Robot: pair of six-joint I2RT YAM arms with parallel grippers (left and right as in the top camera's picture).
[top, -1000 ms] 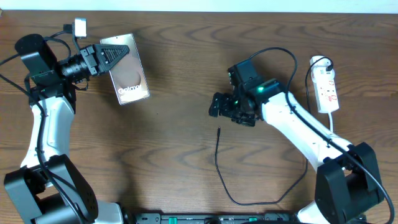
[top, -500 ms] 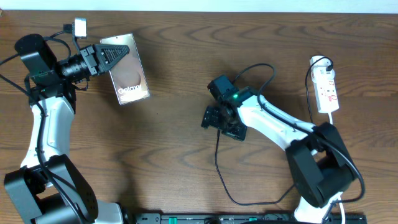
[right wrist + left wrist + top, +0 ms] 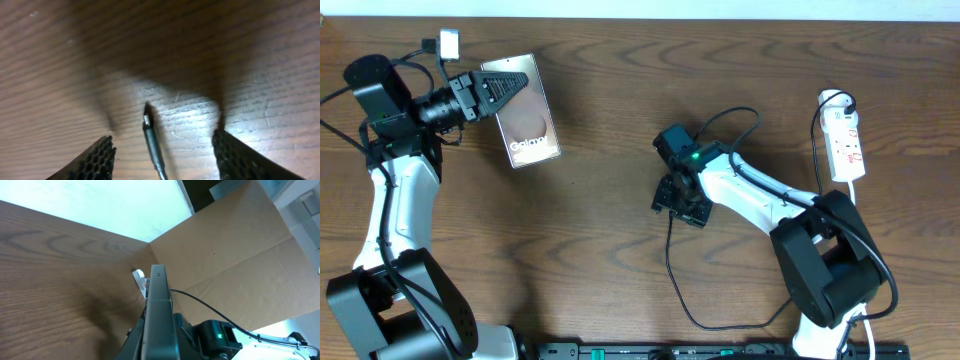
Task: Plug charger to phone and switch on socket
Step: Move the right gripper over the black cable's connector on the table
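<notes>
1. Left end effector [image 3: 508,92]: far left of the surface [image 3: 600,220], pressed onto the phone [image 3: 532,125] at one long edge. Position unchanged over the last second.
2. Phone: held at the upper left with its bronze face and white lettering towards the overhead camera. The left wrist view shows it edge-on [image 3: 159,315] between the fingers. It is raised well above the surface. Its charging port is not visible in any view. No charger is near it.
3. Charger [image 3: 670,270]: a thin black cable lying slack at centre, looping towards the near edge. The plug tip [image 3: 149,131] lies flat on the surface, untouched.
4. Right end effector [image 3: 680,205]: over the last second it has swung leftward and down from its earlier place nearer the socket. It now hangs directly above the plug tip. In the right wrist view the fingers [image 3: 97,160] are partly open, one on either side of the tip and well clear of it. Judgement: the pick-up of the plug is set up but not made; it calls for a lowering and a closing.
5. Socket [image 3: 845,145]: a white strip at the far right, unmoved, close to the right arm's elbow. Switch state too small to read. Plugging in and switching on both remain to be done.
</notes>
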